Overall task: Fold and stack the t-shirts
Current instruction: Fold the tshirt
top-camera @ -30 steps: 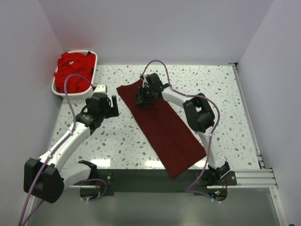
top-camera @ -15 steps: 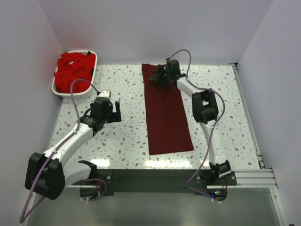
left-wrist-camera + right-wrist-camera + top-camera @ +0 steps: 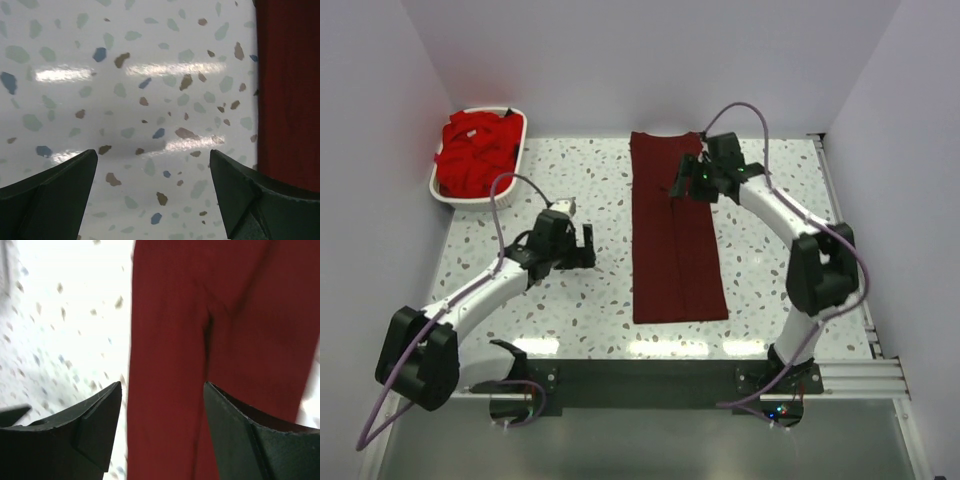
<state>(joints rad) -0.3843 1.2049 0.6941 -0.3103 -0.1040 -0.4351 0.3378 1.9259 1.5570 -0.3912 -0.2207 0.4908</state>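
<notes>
Fingers of the right gripper (image 3: 162, 386) stood apart with nothing between them, above the upper part of the dark maroon cloth t-shirt (image 3: 677, 240). The shirt lay as a long folded strip down the frame's centre, its side edges straight. Speckled white tabletop (image 3: 570, 300) showed on both sides of it. The left gripper (image 3: 153, 152) gaped wide and empty over that tabletop, near the strip's left edge. Bright red t-shirts (image 3: 475, 150) filled the white slotted plastic basket (image 3: 470, 203) at upper left.

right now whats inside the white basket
A heap of bright red shirts fills the basket, rising above its rim. How many there are, and anything beneath them, is covered.
</notes>
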